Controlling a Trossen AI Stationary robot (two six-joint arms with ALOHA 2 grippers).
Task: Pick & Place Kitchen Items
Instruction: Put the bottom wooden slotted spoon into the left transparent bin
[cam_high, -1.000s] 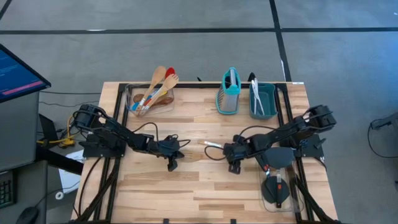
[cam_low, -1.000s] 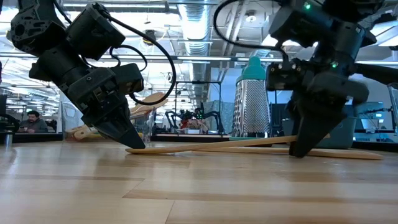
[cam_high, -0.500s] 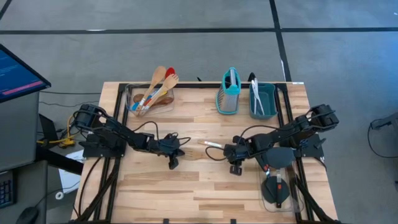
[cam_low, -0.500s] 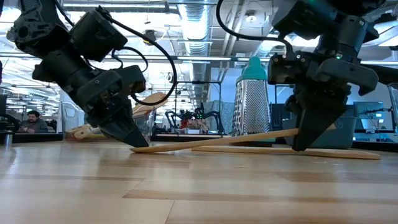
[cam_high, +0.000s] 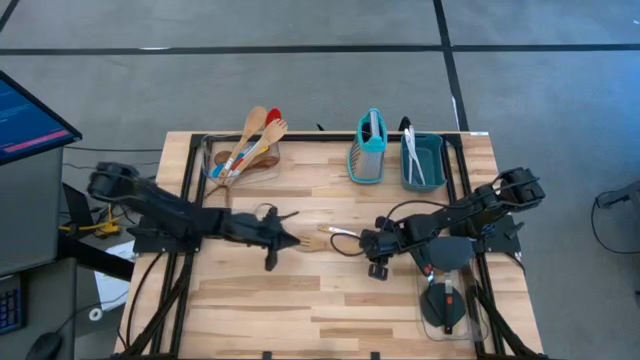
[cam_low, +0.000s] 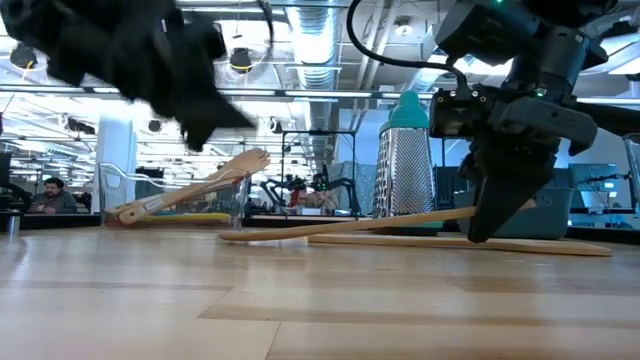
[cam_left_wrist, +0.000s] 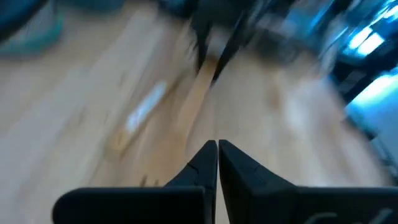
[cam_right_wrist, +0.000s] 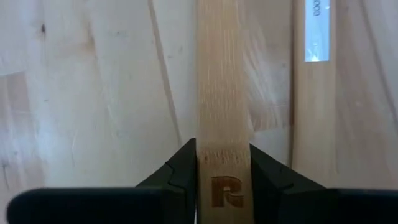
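Note:
A wooden utensil (cam_low: 350, 226) lies across the middle of the table, and my right gripper (cam_right_wrist: 224, 163) is shut on its handle. The same utensil (cam_high: 312, 243) shows in the high view between the two grippers. A second wooden utensil (cam_right_wrist: 314, 93) with a white label lies flat beside it on the table. My left gripper (cam_left_wrist: 217, 149) is shut on nothing and hangs above the table, left of the utensil's head (cam_low: 228, 238). At the back stand a teal grater (cam_high: 368, 150) and a clear container (cam_high: 222, 170) holding wooden and coloured spoons. My right gripper pinches the wooden utensil's flat handle (cam_right_wrist: 224, 140) by its two long edges, near the end stamped with a letter. The fingers (cam_low: 497, 215) slant down from above and lie across the handle. The handle end is raised a little while the head end (cam_low: 228, 238) rests on the table.
A teal bin (cam_high: 424, 165) with cutlery stands at the back right. A clear container (cam_high: 447, 305) with a black utensil sits at the front right, under the right arm. Bare wood stretches along the near edge (cam_high: 300, 310).
My left gripper, still shut, has risen from the table beside the utensil's head and tipped toward level. My right gripper has shut on the wooden handle, whose end now stands a little higher off the table while the head stays down.

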